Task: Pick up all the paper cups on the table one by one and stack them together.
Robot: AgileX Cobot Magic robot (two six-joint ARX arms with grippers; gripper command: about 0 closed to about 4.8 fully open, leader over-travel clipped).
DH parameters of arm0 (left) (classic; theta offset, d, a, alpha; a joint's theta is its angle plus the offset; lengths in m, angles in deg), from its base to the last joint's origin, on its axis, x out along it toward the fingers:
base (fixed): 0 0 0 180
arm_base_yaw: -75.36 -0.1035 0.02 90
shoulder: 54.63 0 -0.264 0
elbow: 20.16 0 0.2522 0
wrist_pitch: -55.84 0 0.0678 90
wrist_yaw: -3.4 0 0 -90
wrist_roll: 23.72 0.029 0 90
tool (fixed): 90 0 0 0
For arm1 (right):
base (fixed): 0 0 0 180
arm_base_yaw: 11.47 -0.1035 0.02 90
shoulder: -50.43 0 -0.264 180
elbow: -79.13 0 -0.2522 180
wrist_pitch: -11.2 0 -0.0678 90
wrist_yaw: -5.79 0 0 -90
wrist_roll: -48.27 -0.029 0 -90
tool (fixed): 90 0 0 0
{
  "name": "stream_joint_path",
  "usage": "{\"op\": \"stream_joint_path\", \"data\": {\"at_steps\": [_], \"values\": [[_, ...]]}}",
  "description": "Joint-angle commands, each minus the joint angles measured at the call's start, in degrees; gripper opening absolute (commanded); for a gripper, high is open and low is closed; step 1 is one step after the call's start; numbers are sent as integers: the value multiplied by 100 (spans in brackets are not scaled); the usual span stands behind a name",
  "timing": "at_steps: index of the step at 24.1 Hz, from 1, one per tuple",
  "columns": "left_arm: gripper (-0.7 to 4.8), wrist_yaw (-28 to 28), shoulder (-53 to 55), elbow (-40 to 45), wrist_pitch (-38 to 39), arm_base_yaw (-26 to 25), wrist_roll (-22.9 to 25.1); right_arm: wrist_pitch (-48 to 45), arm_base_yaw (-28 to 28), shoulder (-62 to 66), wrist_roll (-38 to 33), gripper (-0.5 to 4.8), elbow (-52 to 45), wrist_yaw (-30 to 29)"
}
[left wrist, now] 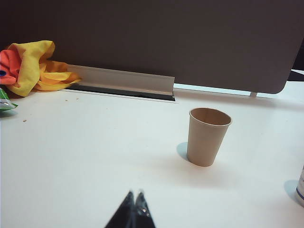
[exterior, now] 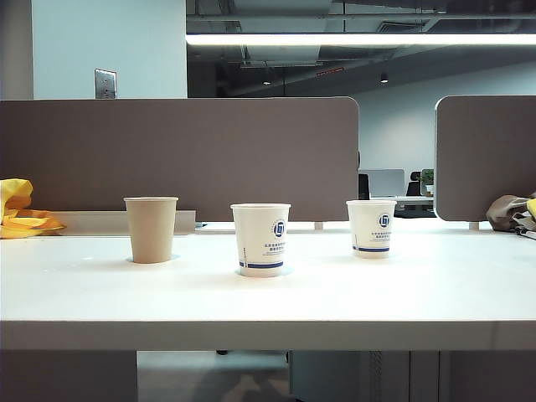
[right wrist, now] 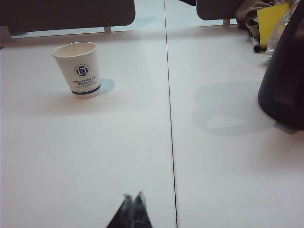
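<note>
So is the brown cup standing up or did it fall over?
Standing up. The brown cup sits on its base on the table, open mouth facing upward.

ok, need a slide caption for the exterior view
Three upright paper cups, tan cup and two white logo cups, stand apart on the table, unstacked.

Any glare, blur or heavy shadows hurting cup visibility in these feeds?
Exterior view: bright ceiling strip light, yet the three cups stay sharp. Left wrist view: dim, the brown cup casts a faint shadow, the shut left gripper looks blurred. Right wrist view: a large soft shadow on the table, shut right gripper blurred.
</note>
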Motion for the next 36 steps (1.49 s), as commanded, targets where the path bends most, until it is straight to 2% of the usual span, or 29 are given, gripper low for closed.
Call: {"op": "stream_joint_path", "data": {"at_steps": [1,12,16,18,20,21,22,26,28,32,36], "values": [[-5,-22,7,-7,-46,0,-13,-72,2,0,11,-5,-15,26],[-6,-33,7,-9,-50,0,-15,-365,0,0,7,-5,-15,39],[-5,-50,7,-17,-83,2,-20,-232,11,0,9,-5,-15,540],[-6,-166,7,-17,-129,0,-24,-232,11,0,63,-4,-15,601],[-6,-173,7,-17,-190,0,-319,-160,2,0,177,-5,-15,590],[-6,-4,9,-13,-105,-11,-501,-111,-2,0,153,-5,-15,485],[-6,258,7,-13,114,-13,-474,-116,-2,0,109,-5,-15,267],[-6,267,7,-15,448,-11,-407,-114,-2,0,94,-5,-15,-103],[-6,105,7,-28,455,-11,-807,-105,2,0,96,-5,-15,11],[-6,76,7,-243,507,-11,-1141,-483,-7,0,101,-5,114,125],[-6,70,9,-739,778,-4,-1019,-525,-7,0,149,-5,315,52]]}}
